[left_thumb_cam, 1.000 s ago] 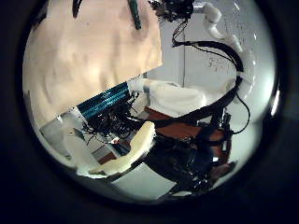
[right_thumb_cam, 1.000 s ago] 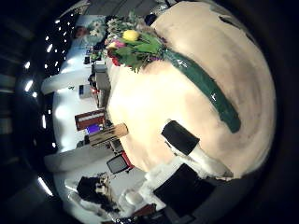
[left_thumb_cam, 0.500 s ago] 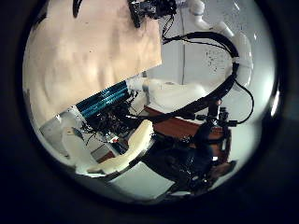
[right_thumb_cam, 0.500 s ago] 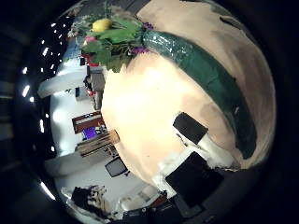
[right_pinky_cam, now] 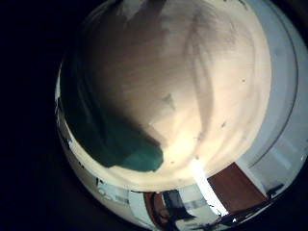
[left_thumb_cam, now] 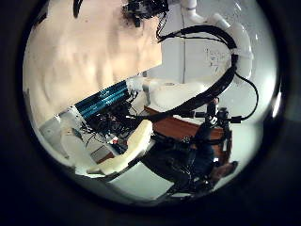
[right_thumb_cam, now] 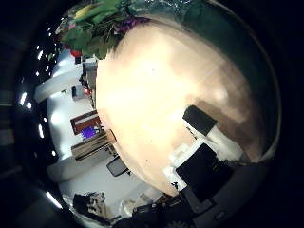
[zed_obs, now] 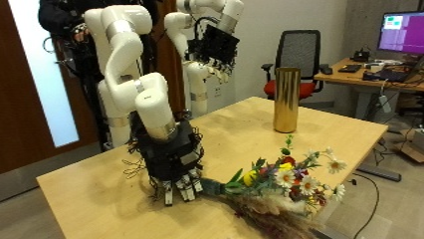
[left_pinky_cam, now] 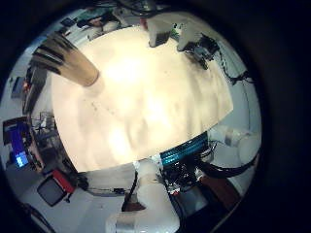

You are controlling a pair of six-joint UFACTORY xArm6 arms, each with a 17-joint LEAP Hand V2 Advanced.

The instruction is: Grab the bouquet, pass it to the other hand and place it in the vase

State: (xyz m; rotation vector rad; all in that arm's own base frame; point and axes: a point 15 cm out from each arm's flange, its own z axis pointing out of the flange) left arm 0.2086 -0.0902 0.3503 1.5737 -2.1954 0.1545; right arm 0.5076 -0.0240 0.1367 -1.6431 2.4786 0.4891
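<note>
A: What are the fingers doing?
B: The right hand (zed_obs: pixel 176 171), lower centre of the frame, hangs with straight, spread fingers just above the green-wrapped stems of the bouquet (zed_obs: pixel 284 182), which lies on the smooth pale wooden table (zed_obs: pixel 93 178). It holds nothing.
A: And the other?
B: The left hand (zed_obs: pixel 212 55), at the top, hangs relaxed and empty. The tall brass-coloured cylindrical vase (zed_obs: pixel 285 100) stands upright behind the blooms

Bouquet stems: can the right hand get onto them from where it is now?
Probably yes. The right hand hangs over the table right beside the bouquet, fingers straight and pointing down, with nothing between them. The vase stands well clear.
</note>
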